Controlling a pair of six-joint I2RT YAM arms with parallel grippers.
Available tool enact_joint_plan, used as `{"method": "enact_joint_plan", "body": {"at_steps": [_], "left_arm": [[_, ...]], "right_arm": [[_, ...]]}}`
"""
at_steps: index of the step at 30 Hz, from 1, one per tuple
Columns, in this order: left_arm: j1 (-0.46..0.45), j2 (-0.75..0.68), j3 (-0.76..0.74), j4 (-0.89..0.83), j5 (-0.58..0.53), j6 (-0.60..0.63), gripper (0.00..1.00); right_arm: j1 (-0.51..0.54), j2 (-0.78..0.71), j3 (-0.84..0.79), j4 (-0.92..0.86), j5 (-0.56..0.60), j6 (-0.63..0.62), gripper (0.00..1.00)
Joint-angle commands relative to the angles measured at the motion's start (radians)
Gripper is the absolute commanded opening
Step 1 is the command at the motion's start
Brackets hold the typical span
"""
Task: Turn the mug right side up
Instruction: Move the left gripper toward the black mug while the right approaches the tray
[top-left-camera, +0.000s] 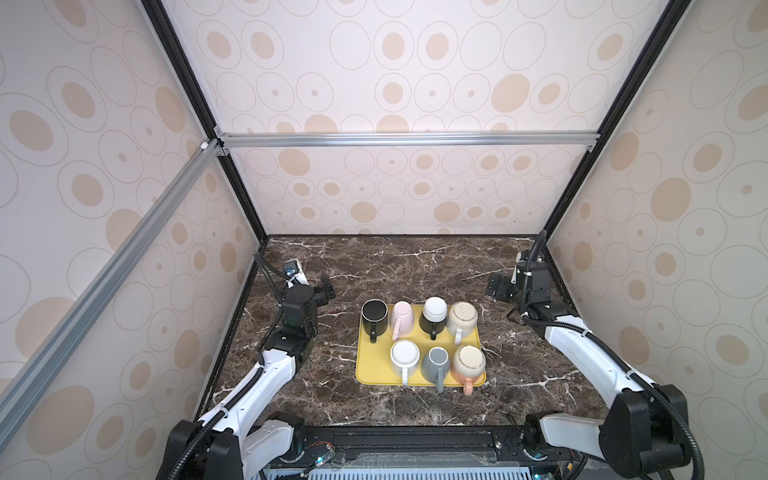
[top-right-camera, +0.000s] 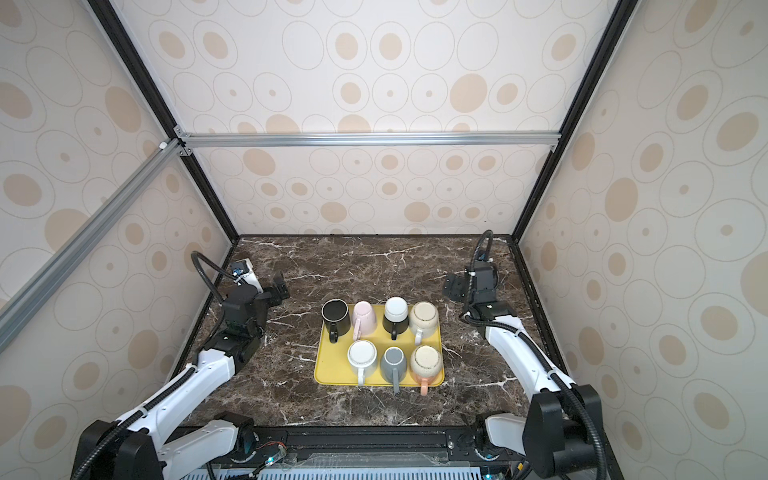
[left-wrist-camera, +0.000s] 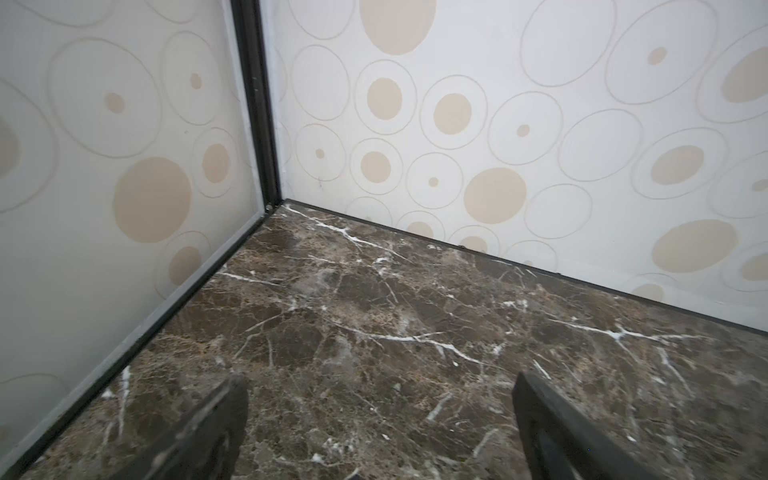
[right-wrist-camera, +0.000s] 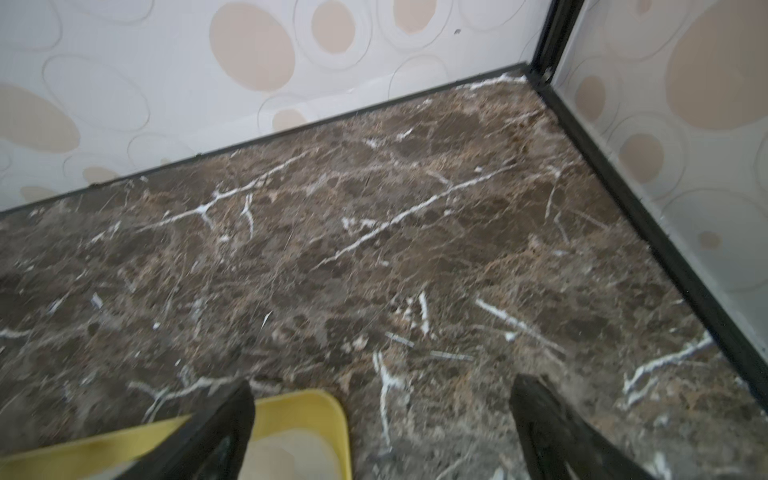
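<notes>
Several mugs stand in two rows on a yellow tray (top-left-camera: 368, 374) (top-right-camera: 326, 374) in both top views. The black mug (top-left-camera: 374, 315) (top-right-camera: 336, 312) at the back left shows a dark, open-looking mouth. The pink (top-left-camera: 402, 318), black-and-white (top-left-camera: 435, 311), cream (top-left-camera: 462, 318), white (top-left-camera: 405, 354), grey (top-left-camera: 435, 363) and cream-and-pink (top-left-camera: 468, 360) mugs show their bases upward. My left gripper (top-left-camera: 326, 286) (top-right-camera: 280, 286) (left-wrist-camera: 378, 382) hangs open and empty left of the tray. My right gripper (top-left-camera: 498, 286) (top-right-camera: 453, 286) (right-wrist-camera: 380, 384) is open and empty, to the right of and behind the tray.
Dark marble tabletop (top-left-camera: 415, 266) is boxed in by patterned walls at the back and both sides. The right wrist view catches a corner of the tray (right-wrist-camera: 332, 411) under one finger. All mug handles point toward the front edge.
</notes>
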Motion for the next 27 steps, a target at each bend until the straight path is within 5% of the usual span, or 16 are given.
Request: {"method": "enact_joint_plan", "body": {"at_steps": [1, 14, 27], "left_arm": [[-0.049, -0.011, 0.11, -0.338, 0.086, -0.083, 1.0], [-0.31, 0.071, 0.212, -0.641, 0.094, -0.194, 1.0], [-0.383, 0.139, 0.248, -0.712, 0.154, -0.216, 0.86]], "right_arm": [[0.093, -0.049, 0.074, -0.253, 0.051, 0.043, 0.98], [0.264, -0.105, 0.242, -0.503, 0.038, 0.08, 0.87], [0.275, -0.087, 0.2, -0.451, -0.016, 0.133, 0.82]]}}
